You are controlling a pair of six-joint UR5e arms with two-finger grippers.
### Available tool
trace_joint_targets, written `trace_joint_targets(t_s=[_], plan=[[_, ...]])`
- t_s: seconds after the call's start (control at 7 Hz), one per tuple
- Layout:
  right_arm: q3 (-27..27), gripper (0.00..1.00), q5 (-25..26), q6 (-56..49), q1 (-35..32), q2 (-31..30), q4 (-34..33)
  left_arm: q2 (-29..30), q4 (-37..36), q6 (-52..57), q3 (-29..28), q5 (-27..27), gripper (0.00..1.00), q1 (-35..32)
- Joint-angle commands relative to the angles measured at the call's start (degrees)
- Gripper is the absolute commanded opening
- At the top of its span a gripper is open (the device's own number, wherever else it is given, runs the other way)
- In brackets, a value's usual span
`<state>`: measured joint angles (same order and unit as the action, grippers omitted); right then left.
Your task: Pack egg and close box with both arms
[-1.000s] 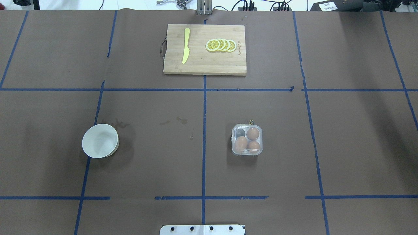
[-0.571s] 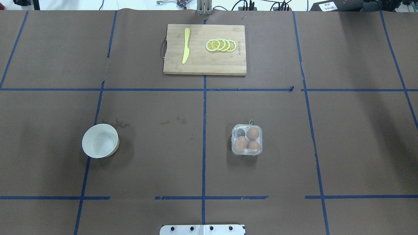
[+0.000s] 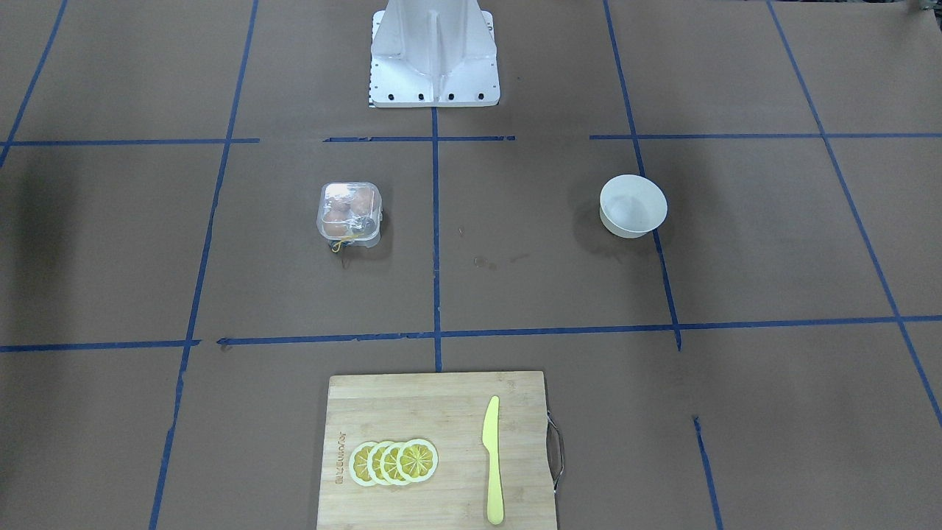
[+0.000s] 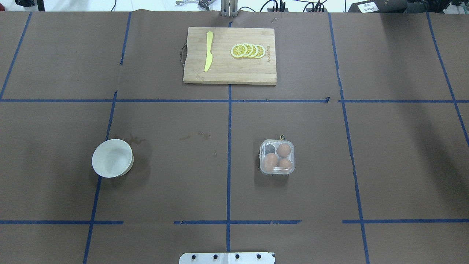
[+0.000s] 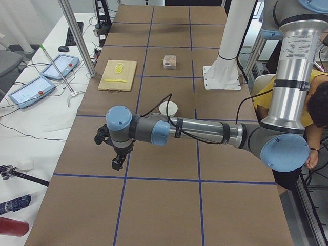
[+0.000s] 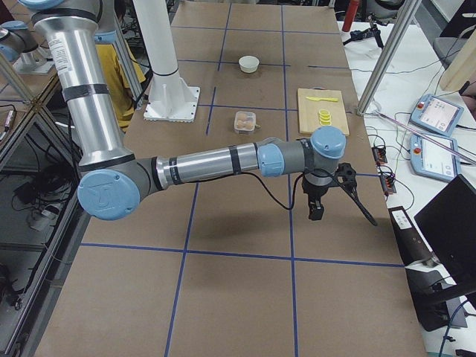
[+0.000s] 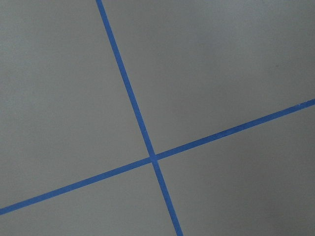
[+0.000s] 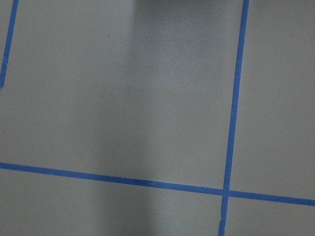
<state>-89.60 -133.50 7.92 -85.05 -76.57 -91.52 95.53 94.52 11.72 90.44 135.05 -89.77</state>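
The box sits on the bench well apart from both pairs of fingers. Its clear lid looks to be down over three eggs with one cup bare, and the white bowl looks empty, so I judge the packing and closing done, with little left to do. The left fingers hang over bare bench with the bowl beyond them and the box farther off, the right fingers hang likewise with the box beyond them, and I cannot tell whether either pair is apart or together.
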Motion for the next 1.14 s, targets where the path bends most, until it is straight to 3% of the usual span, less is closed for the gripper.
trace_joint_targets(t_s=[0.0, 0.43, 1.0], plan=[[-1.1, 1.0, 1.14, 2.71, 0.24, -0.42, -0.06, -1.47, -0.04, -0.03, -0.52, -0.92, 1.0, 0.12], [-1.19, 1.0, 1.32, 2.19, 1.91, -3.67, -0.06, -0.96, -4.32, -0.56, -0.87, -1.01, 1.0, 0.47], [-0.85, 1.0, 1.93, 2.36, 3.14, -4.9, 0.2, -1.48, -4.26, -5.29, -1.14, -1.8, 1.0, 3.11]])
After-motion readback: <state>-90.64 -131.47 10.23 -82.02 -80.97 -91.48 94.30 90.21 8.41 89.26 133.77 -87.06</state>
